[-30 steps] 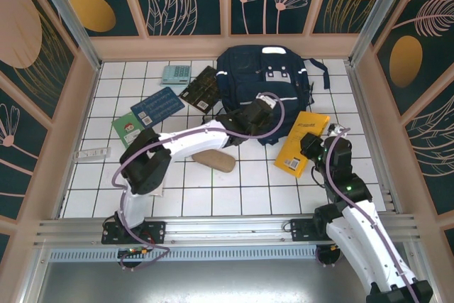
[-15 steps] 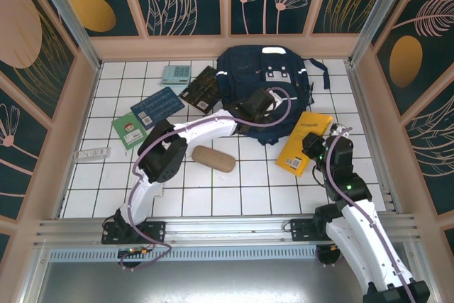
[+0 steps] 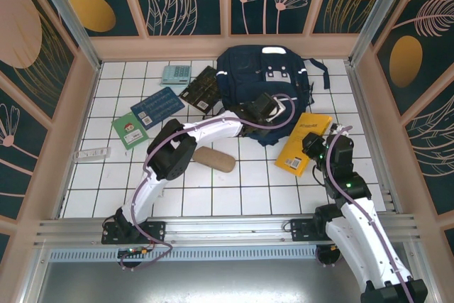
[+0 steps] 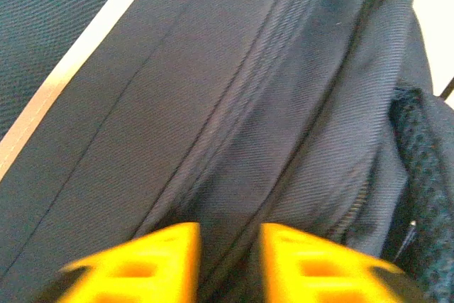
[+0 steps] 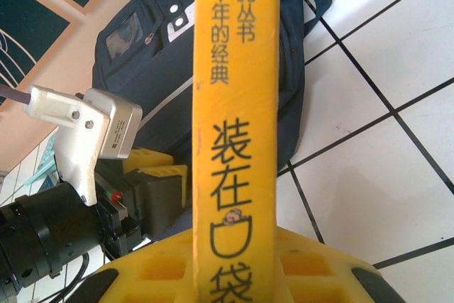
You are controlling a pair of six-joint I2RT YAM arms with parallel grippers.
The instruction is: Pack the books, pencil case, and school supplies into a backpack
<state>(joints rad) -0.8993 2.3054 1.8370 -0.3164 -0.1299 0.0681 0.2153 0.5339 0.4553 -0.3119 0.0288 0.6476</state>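
Backpack (image 3: pixel 245 76): lies flat on the tabletop (image 3: pixel 248 189), directly under the left tool (image 4: pixel 228 264). Over the last second this tool has been carried further onto the bag. Its jaws have been narrowed but are still apart above the fabric beside the zip line. Judged: the opening is being started and nothing is packed yet.

Yellow book (image 5: pixel 230 104): kept clamped edge-on in the right tool (image 5: pixel 234 274), unchanged, just right of the left tool.

Pencil case (image 3: pixel 213 160): left untouched, front-left of the left tool.
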